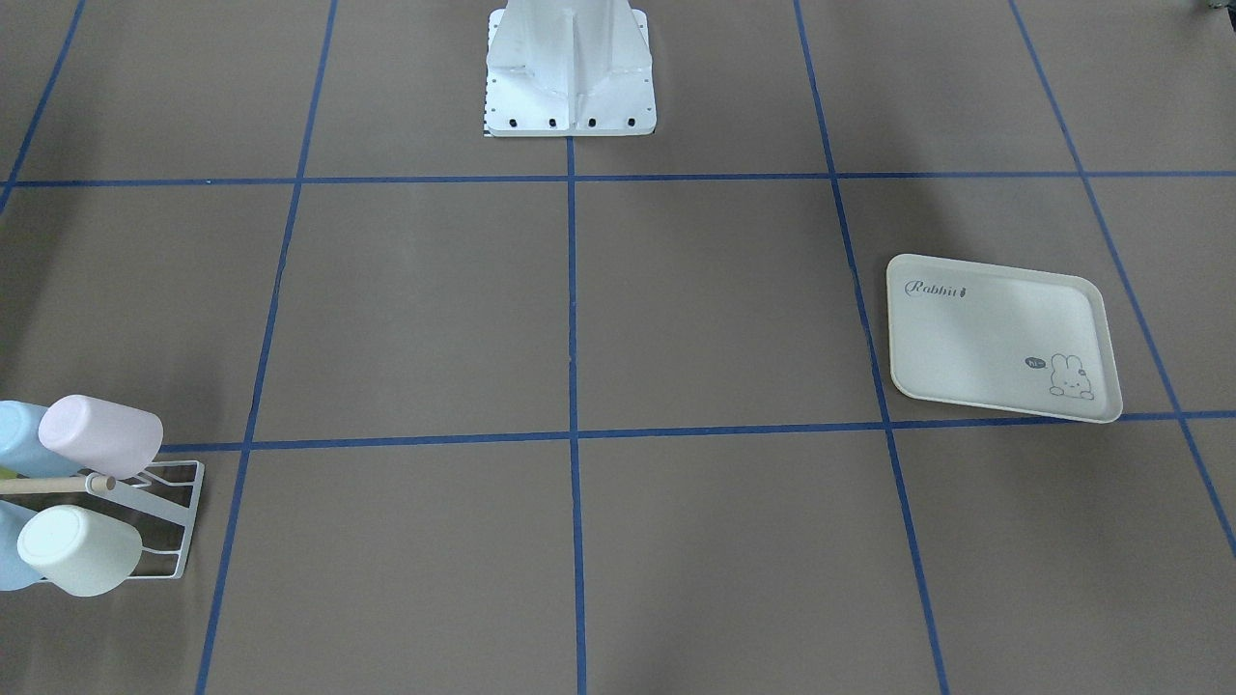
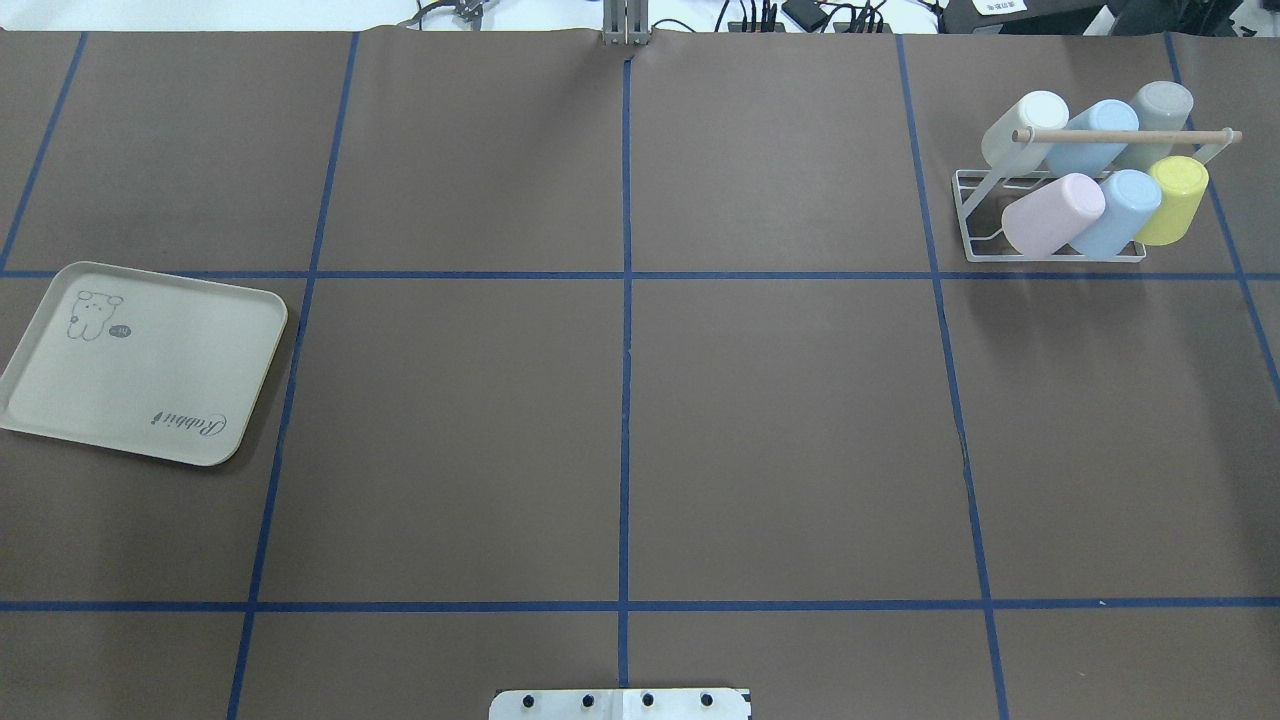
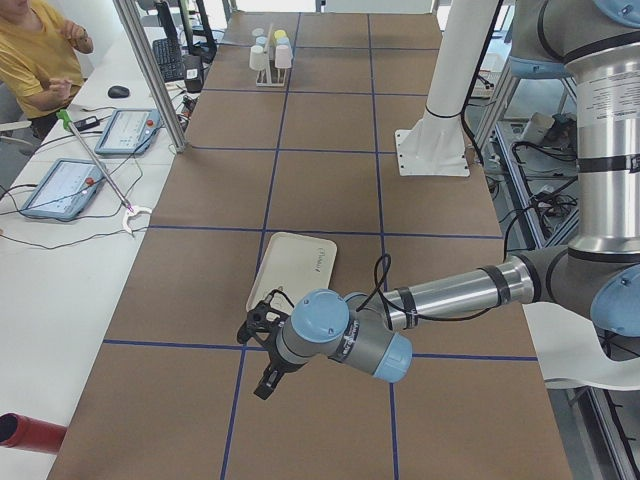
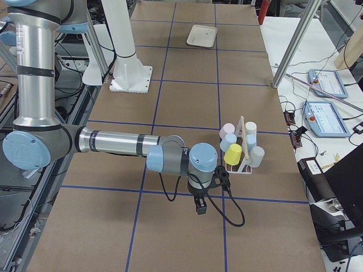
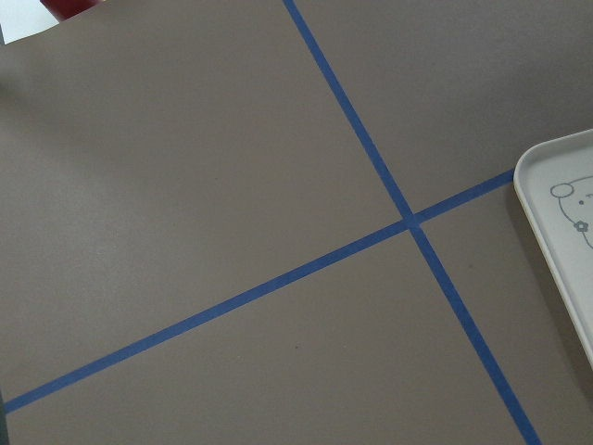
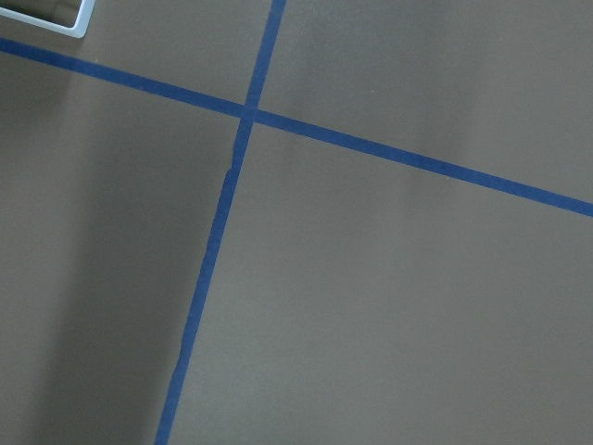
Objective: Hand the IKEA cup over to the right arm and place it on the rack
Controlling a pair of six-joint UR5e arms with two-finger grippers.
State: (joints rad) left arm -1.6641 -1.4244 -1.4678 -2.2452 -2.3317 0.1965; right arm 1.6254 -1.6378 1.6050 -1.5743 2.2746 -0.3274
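The white wire rack [image 2: 1050, 258] with its wooden rod [image 2: 1125, 136] stands at the far right of the table. Several pastel IKEA cups hang on it, among them a pink one [image 2: 1052, 213], a yellow one [image 2: 1176, 198] and a white one [image 2: 1025, 125]. The front-facing view shows the rack [image 1: 183, 521] at its left edge. My left gripper [image 3: 256, 360] shows only in the left side view, high over the table beside the tray. My right gripper [image 4: 199, 208] shows only in the right side view, pointing down just short of the rack [image 4: 241, 169]. I cannot tell whether either is open or shut.
The cream rabbit-print tray [image 2: 140, 365] lies bare at the table's left side, and its corner [image 5: 556, 204] shows in the left wrist view. The white robot pedestal [image 1: 570, 77] stands at the middle of the robot's edge. A seated person [image 3: 35, 50] and tablets are beside the table.
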